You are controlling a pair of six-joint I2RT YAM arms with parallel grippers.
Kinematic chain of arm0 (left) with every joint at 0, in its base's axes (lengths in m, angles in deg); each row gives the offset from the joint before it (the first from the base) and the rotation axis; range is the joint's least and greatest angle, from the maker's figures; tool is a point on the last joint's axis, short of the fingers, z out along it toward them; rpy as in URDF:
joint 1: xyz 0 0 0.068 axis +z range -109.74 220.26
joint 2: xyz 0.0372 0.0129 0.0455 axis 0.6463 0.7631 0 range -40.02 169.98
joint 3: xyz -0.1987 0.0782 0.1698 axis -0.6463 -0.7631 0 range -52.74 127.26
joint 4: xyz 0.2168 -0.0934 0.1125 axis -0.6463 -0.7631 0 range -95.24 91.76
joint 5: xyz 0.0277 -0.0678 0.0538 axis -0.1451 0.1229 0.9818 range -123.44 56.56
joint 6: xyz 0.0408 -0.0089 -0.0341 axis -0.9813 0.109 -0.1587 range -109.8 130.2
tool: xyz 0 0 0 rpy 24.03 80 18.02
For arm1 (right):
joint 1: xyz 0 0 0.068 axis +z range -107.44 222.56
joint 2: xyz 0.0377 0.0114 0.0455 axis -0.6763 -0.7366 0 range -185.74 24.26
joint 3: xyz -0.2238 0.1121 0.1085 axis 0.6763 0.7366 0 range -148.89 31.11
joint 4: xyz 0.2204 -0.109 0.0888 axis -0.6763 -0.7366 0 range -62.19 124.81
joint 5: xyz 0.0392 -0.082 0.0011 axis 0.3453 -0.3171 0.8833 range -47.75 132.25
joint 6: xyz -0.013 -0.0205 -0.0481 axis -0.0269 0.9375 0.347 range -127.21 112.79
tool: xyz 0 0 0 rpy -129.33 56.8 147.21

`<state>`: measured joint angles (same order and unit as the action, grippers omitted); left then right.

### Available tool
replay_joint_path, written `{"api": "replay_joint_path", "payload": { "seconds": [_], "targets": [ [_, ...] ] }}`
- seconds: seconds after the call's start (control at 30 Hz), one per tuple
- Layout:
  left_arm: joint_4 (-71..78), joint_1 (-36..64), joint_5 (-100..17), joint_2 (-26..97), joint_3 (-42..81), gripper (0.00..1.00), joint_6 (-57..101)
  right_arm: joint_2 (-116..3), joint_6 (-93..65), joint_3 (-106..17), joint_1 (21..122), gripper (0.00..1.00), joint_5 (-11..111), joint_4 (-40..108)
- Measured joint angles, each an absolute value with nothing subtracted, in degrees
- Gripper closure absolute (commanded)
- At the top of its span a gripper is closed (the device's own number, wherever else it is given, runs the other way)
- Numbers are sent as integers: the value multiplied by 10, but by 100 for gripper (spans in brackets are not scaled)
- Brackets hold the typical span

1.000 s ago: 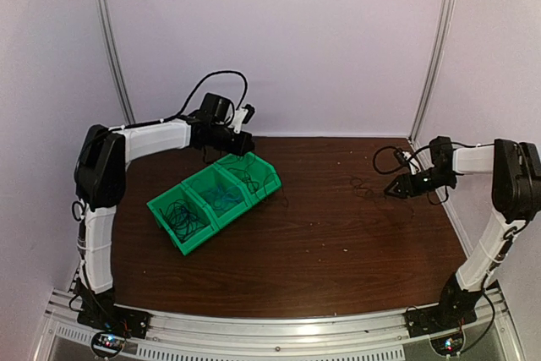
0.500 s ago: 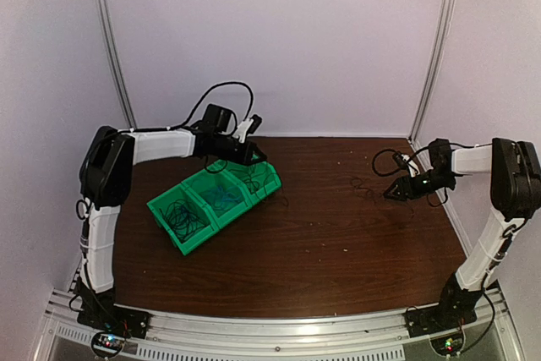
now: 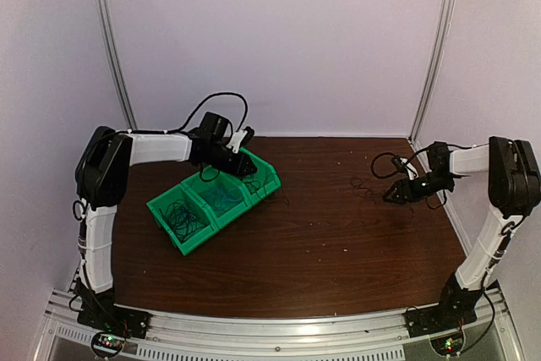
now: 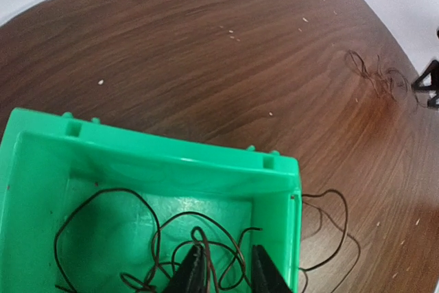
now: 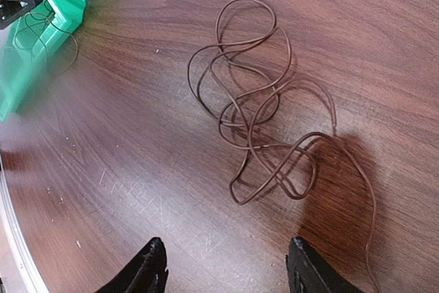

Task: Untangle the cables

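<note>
Thin cables [image 5: 248,143] part binned, part loose on the tabletop [image 3: 321,243]: handling notes
One brownish tangle lies on bare wood just ahead of your right claw [image 5: 226,269], whose jaws stand wide apart on nothing; more strands sit coiled in the green bin [image 4: 171,162], one loop spilling over its wall, with your left claw [image 4: 226,260] low in the far compartment, jaws narrowly apart and, as far as can be seen, pinching nothing. Expect the wire to be very light, springy and apt to slip or drag its neighbours along; take a single outer loop or a free end, not the knotted centre. The dark wood-grain top looks smooth and hard, so pinch low. Pale walls [image 3: 279,40] enclose the cell, with ample free surface between bin and tangle
</note>
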<state>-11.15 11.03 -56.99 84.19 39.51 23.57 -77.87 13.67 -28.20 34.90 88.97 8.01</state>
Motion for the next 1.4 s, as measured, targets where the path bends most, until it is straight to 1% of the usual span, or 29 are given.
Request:
{"api": "replay_joint_path", "payload": {
  "seconds": [0.07,0.1,0.23,0.4,0.53,0.6,0.7,0.8,0.93,1.1,1.3,1.4],
  "targets": [
    [-121,110,-561,842,406,59,239,-779,137,-282,349,38,890,79],
    [-123,110,-557,842,410,57,239,-779,138,-282,349,38,890,79],
    [-136,110,-535,827,415,52,237,-779,139,-282,349,38,891,76],
    [-173,109,-505,776,431,49,228,-779,139,-282,349,38,896,76],
    [-174,94,-494,711,420,49,183,-781,139,-283,349,38,900,76],
    [-176,70,-494,681,411,49,151,-783,139,-283,349,38,900,76],
    [-179,20,-492,674,413,49,108,-784,139,-283,349,37,901,75],
    [-197,-30,-481,699,414,49,71,-784,139,-283,349,37,901,75],
    [-231,-62,-444,755,423,49,34,-784,140,-284,349,37,903,74],
    [-265,-71,-389,808,436,50,1,-784,140,-285,349,37,903,73],
    [-273,-77,-319,845,472,55,-27,-784,141,-285,349,37,903,71],
    [-275,-81,-289,855,478,55,-38,-784,141,-285,349,37,905,71]
  ]
}}
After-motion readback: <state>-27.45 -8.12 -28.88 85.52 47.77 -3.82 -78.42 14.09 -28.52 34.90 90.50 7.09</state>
